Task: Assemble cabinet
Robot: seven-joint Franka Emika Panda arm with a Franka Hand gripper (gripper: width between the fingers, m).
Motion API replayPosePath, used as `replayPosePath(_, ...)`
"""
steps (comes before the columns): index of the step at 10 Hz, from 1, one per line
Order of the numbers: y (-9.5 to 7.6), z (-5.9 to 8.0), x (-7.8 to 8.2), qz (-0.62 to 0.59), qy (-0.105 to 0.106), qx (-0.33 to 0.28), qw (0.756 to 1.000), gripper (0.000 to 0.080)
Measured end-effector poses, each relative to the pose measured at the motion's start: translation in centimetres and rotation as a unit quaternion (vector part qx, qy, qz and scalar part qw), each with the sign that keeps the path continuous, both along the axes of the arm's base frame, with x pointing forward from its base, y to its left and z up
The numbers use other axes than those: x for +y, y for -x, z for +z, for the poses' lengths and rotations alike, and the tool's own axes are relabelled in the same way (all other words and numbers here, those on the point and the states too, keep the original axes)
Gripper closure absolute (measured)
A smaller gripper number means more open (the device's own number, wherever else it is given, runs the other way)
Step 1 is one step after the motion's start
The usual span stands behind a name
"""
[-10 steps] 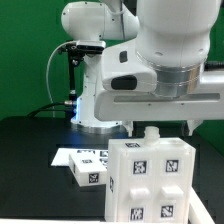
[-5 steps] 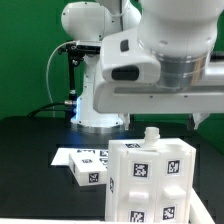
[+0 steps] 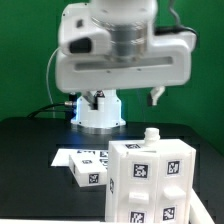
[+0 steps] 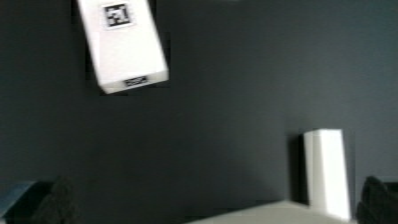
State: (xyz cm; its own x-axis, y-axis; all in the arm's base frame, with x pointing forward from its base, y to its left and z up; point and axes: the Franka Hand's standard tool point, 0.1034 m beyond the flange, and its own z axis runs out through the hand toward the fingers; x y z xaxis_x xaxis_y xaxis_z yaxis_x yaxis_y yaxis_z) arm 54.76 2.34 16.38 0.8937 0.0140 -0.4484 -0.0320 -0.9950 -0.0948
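The cabinet (image 3: 150, 180) is a large white box with black-and-white tags, standing at the front of the exterior view's right, with a small white knob (image 3: 151, 133) on top. In the wrist view a pale corner of it (image 4: 267, 214) shows between my fingers, with a white upright edge (image 4: 320, 165) beside it. My gripper (image 4: 210, 205) is open and empty. Its dark fingertips (image 4: 36, 200) stand far apart at the frame's corners, above the black table. In the exterior view the gripper's fingers show below the arm's big housing.
A small loose white tagged panel (image 3: 88, 173) lies to the cabinet's left, next to the marker board (image 3: 80, 155). The wrist view shows a white tagged panel (image 4: 125, 45) on the black table (image 4: 196, 130). The robot base (image 3: 100, 110) stands behind.
The arm's large housing has swung toward the exterior view's left and lifted, so less of the base shows. The cabinet, panel and marker board have not moved.
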Motion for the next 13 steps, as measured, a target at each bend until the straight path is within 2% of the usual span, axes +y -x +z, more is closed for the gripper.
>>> replayPosePath(3,0.3,-0.1,0.1,0.003,-0.001,0.006,1.0,0.0002)
replayPosePath(4,0.1,-0.7,-0.2,0.009,-0.005,-0.011,1.0,0.0002)
replayPosePath(5,1.9,-2.6,-0.8,0.011,-0.007,-0.035,0.999,0.0002)
replayPosePath(6,4.5,-3.8,-1.5,0.009,-0.006,-0.039,0.999,0.0002)
replayPosePath(7,5.9,-5.0,-1.9,0.011,-0.005,-0.052,0.999,0.0002)
replayPosePath(8,6.3,-5.4,-1.9,0.011,-0.003,-0.054,0.998,0.0002)
replayPosePath(11,6.2,-5.5,-1.9,0.011,-0.003,-0.054,0.998,0.0002)
replayPosePath(12,6.0,-5.8,-2.1,0.026,-0.008,-0.073,0.997,0.0002)
replayPosePath(13,6.8,-6.9,-2.3,0.037,-0.013,-0.104,0.994,0.0002)
